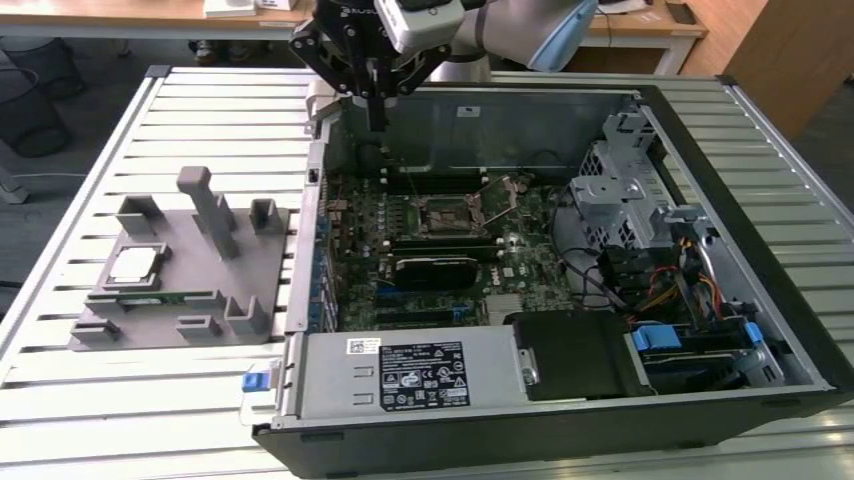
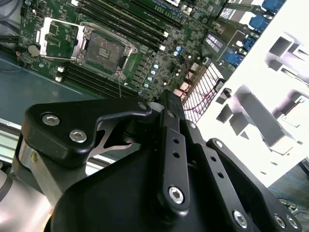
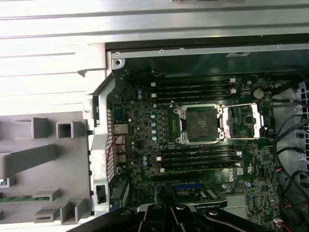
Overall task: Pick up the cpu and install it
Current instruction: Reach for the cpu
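The cpu lies flat, silvery top up, in a recess of the grey holder. The holder stands on the slatted table, near the table's edge at the exterior view's left. A green memory stick lies in a slot of the holder, just beside the cpu on its near side.

The open computer case occupies the middle of the table and the exterior view's right. Inside it, the motherboard socket is vacant. In both wrist views the socket has its metal frame swung open to one side.

The gripper hangs above the far corner of the case at the exterior view's left, well apart from the cpu. Its fingers are pressed together and hold nothing.
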`<state>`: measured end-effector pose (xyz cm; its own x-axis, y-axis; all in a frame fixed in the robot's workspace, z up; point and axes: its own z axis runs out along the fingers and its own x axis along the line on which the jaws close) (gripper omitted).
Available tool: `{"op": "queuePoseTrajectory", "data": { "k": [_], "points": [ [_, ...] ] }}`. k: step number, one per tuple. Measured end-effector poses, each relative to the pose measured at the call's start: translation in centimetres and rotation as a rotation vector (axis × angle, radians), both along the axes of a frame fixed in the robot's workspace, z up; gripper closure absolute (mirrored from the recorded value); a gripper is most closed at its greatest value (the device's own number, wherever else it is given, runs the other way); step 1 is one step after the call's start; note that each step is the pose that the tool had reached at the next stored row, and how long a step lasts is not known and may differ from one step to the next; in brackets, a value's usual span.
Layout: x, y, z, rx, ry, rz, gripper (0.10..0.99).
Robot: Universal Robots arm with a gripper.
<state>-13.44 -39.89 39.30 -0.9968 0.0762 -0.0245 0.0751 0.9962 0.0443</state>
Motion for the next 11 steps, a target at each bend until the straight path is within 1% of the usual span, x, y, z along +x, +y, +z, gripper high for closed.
{"op": "queuePoseTrajectory", "data": {
  "k": [11],
  "points": [
    [-0.22, 0.0, -0.01, 0.0, 0.0, 0.0, 0.98]
  ]
}}
